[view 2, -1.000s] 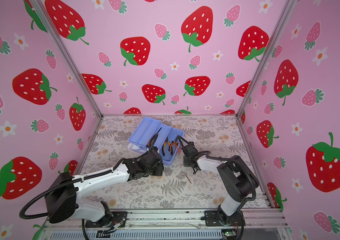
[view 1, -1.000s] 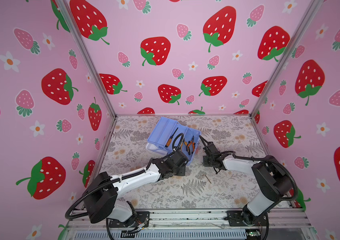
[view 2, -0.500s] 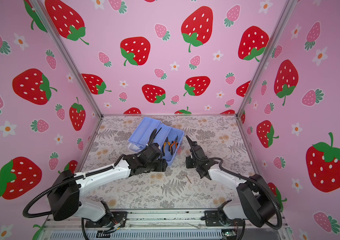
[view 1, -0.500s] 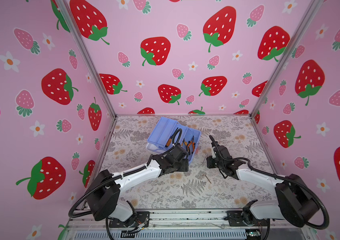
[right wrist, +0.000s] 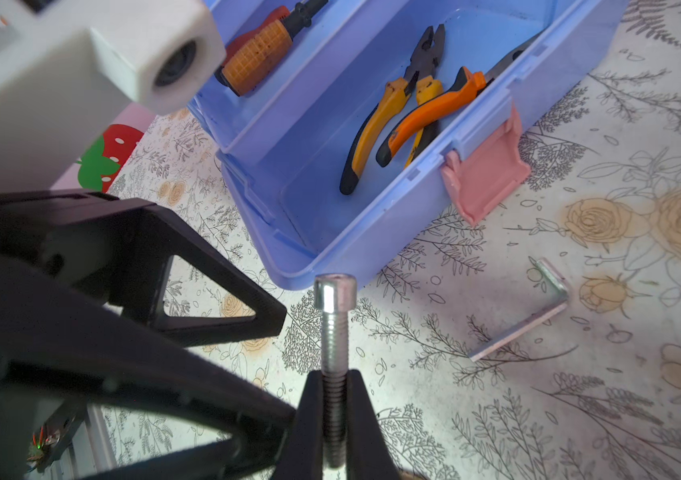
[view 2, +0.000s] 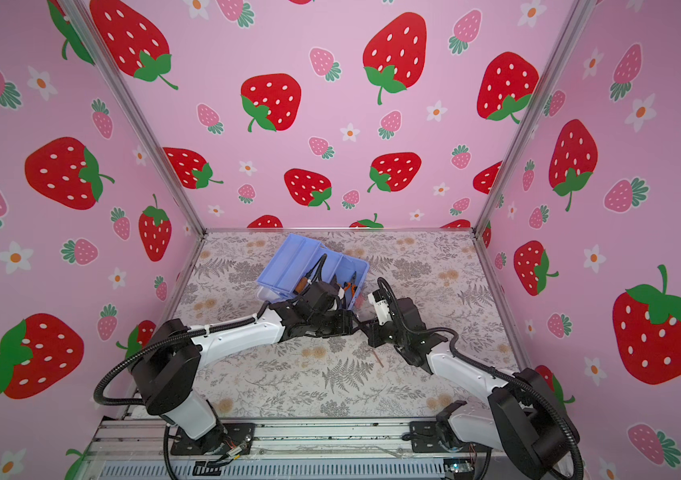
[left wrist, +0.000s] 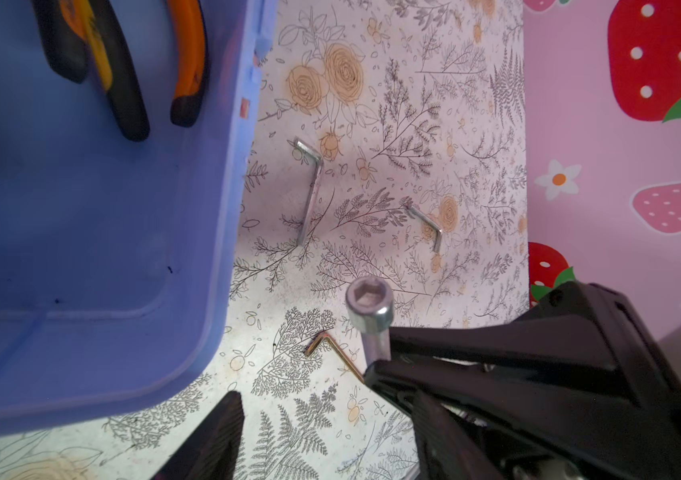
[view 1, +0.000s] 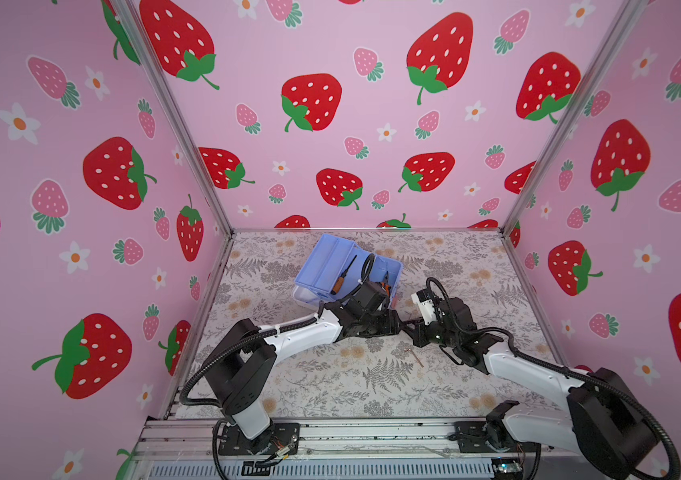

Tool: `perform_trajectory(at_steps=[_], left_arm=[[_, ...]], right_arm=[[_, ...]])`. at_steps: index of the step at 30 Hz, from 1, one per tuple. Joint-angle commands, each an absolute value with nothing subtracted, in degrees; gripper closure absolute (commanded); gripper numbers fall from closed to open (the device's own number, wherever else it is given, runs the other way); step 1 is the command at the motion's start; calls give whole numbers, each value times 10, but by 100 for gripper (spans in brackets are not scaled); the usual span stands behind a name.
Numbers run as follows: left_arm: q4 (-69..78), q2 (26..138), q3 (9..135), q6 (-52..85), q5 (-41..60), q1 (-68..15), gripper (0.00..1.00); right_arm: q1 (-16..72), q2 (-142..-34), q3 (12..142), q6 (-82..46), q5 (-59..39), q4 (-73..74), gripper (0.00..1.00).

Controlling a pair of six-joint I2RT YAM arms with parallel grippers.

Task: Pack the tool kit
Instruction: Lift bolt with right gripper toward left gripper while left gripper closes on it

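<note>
The tool kit box [view 1: 376,272] [view 2: 353,270] lies open at the back of the mat, its periwinkle tray [view 1: 326,262] lifted with an orange-handled screwdriver [right wrist: 255,62] in it. Orange-handled pliers [right wrist: 393,112] [left wrist: 189,62] lie in the base [right wrist: 301,199]. My right gripper [right wrist: 334,415] [view 1: 411,326] is shut on the threaded shank of a silver bolt [right wrist: 334,316] [left wrist: 370,307], just in front of the box. My left gripper [left wrist: 330,440] [view 1: 399,328] is open, one finger [right wrist: 247,320] close beside the bolt, nothing between its fingers.
Two silver hex keys [left wrist: 309,187] [left wrist: 426,222] lie on the floral mat beside the box; one of them is in the right wrist view [right wrist: 530,320]. A thin brass hex key [left wrist: 330,347] [view 1: 413,357] lies under the grippers. The pink latch [right wrist: 484,174] hangs open. Pink walls enclose three sides.
My right gripper has come up from beside the box over the mat's middle with the bolt. My left gripper has moved right to meet it.
</note>
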State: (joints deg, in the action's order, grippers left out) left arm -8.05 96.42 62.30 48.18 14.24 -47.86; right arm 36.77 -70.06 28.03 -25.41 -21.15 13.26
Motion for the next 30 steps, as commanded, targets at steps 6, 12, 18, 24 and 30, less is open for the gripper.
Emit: perform_trajectory(at_steps=[6,12,18,24,30], left_arm=[[-35,966,653,503,164,-489,35],[-29,915,625,501,106,-486,37],[-48,936,653,503,114,-484,27],[-48,983,690,507,128,-494,34],[-57,1003,713,508,126,-507,84]], right_arm=[[374,-688,280,-246,-271,177,100],[374,-671,270,-250,-266,176,100],[374,-668,276,-254,-283,179,100],[378,-657,265,-261,-299,190,100],[378,-639,250,-263,-285,187,100]])
